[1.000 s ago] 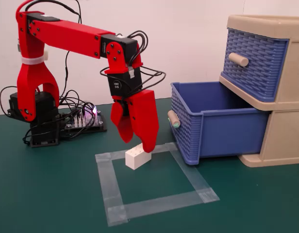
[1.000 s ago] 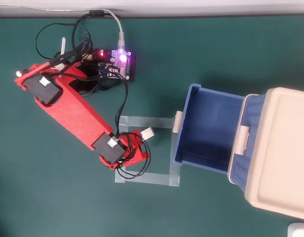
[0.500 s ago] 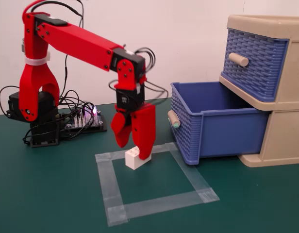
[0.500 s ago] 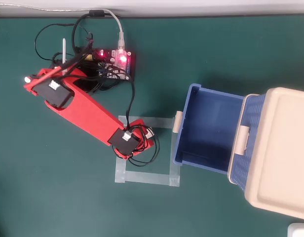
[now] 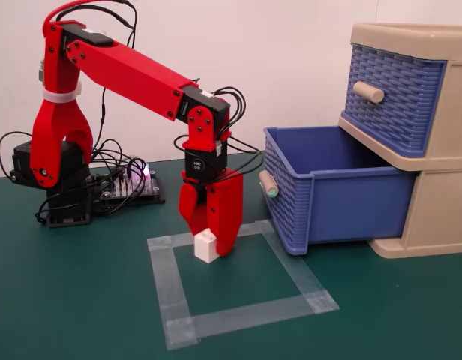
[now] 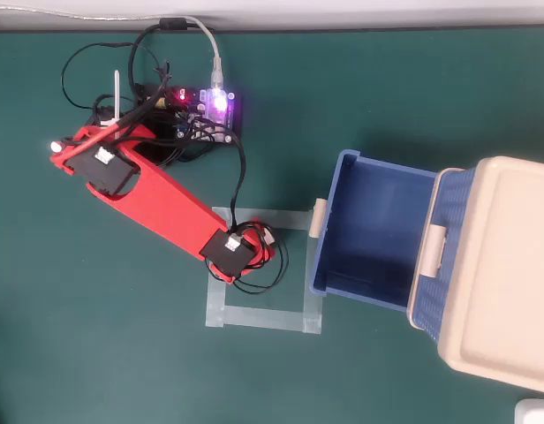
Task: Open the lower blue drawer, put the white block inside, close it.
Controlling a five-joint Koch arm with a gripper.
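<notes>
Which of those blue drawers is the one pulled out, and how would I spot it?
Find the beige cabinet at the right of the fixed view. The lower blue drawer sticks out, open and empty. Its handle has pale green ends, while the upper drawer is shut with a plain beige handle.

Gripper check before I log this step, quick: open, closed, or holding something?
Gripper: jaws closed on the white block on the table; holding it.

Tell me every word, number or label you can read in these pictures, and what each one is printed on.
No text can be read for certain.
Small white marks on the black motor just above the gripper: too small and blurred to read.
White stickers on the red arm in the overhead view: blank or too small to tell.
Drawer cabinet, white block, tape square: no writing seen.
</notes>
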